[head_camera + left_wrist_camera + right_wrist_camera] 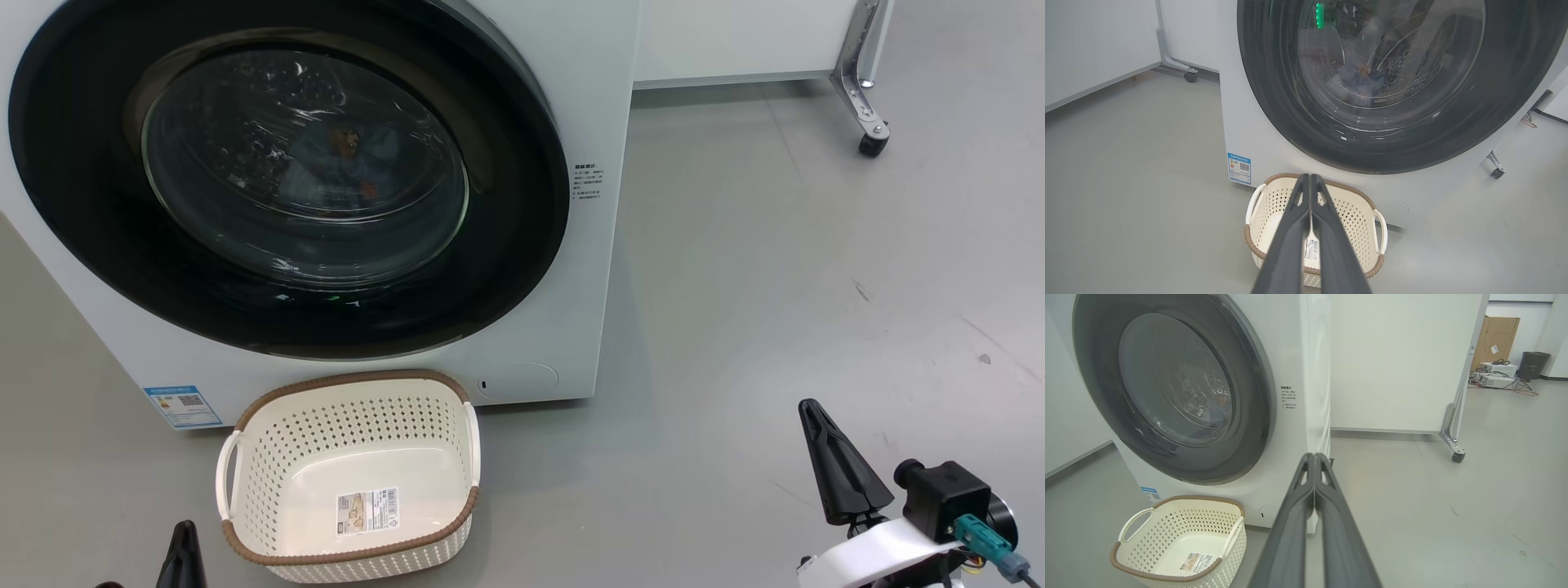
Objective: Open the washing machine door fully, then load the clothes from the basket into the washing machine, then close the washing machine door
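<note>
The washing machine (600,106) is a white box whose round black washing machine door (510,212) lies flush against its front. Through the glass window I make out blue clothes (347,159) in the drum, also visible as blue clothes (1359,77) in the left wrist view. On the floor in front stands the cream basket (351,381), with a paper label (366,511) on its bottom. My left gripper (1309,176) is shut, low beside the basket's left corner (184,543). Well right of the machine, my right gripper (810,408) is shut on nothing, its tips (1314,455) together.
A white panel on a castor foot (872,145) stands behind the machine to the right. Farther off are a cardboard box (1496,335), a grey bin (1533,363) and cabled equipment (1496,373). Grey floor (775,286) stretches to the right.
</note>
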